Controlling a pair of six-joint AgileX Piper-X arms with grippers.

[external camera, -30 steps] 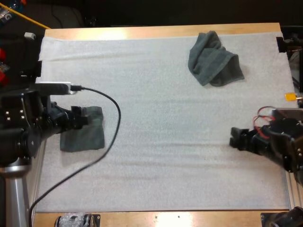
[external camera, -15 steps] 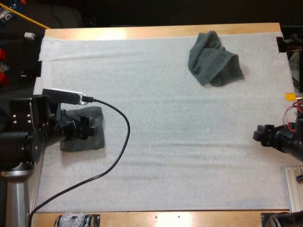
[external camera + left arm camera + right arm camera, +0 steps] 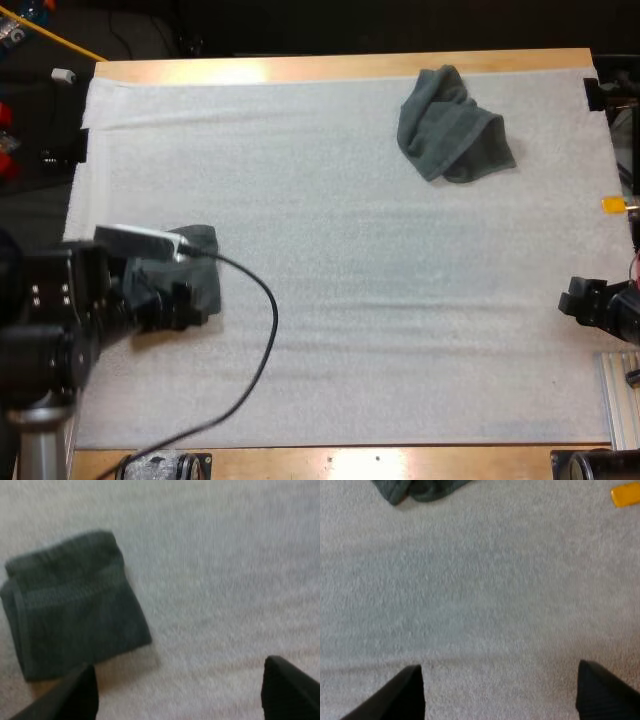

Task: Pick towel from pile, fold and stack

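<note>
Crumpled towel (image 3: 455,125) sits a little right of centre at the back of the mat (image 3: 350,330). It's probably soft, light and floppy, so I'd pinch a loose outer corner. Folded towel (image 3: 75,625) lies just beside the left gripper (image 3: 180,685). That one and the right gripper (image 3: 500,685) are both spread and empty.

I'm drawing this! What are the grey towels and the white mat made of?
The crumpled towel and the folded towel look like soft, matte cloth, probably terry: floppy folds, a woven band. The white mat looks like towel-like cloth, going by its fine fuzzy surface; it might be felt.
</note>
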